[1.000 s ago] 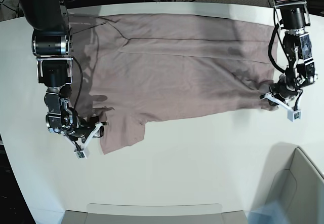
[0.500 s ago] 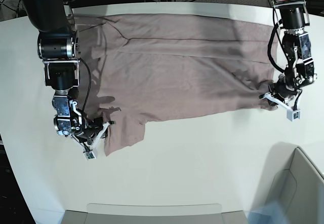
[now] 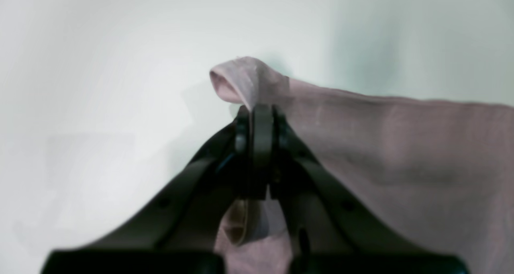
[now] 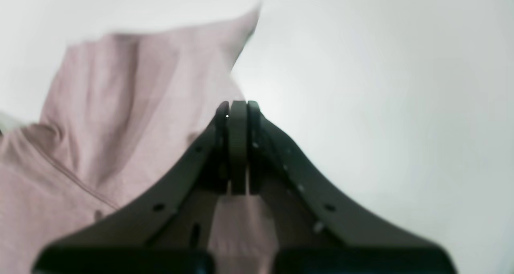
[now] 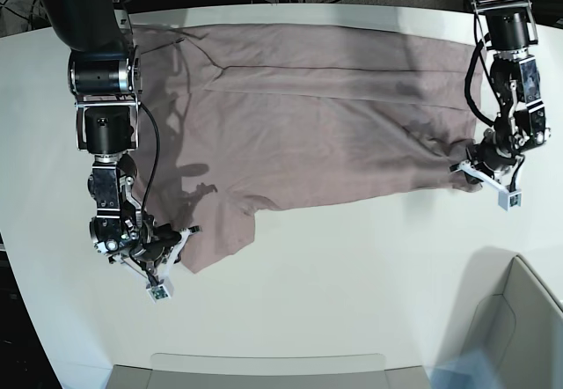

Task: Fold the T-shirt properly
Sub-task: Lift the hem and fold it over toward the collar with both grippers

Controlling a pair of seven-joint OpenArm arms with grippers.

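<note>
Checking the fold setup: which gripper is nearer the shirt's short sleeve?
Right. The right gripper is shut on the T-shirt at the sleeve's corner; the left gripper is shut on the opposite end.

White table (image 5: 352, 275) with the pink T-shirt (image 5: 308, 125) spread flat across its far half

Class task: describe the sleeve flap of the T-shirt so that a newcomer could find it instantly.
Start at the white table, where the T-shirt lies spread. Follow its near edge toward the right gripper. The sleeve flap juts out there, the only tongue of fabric.
</note>
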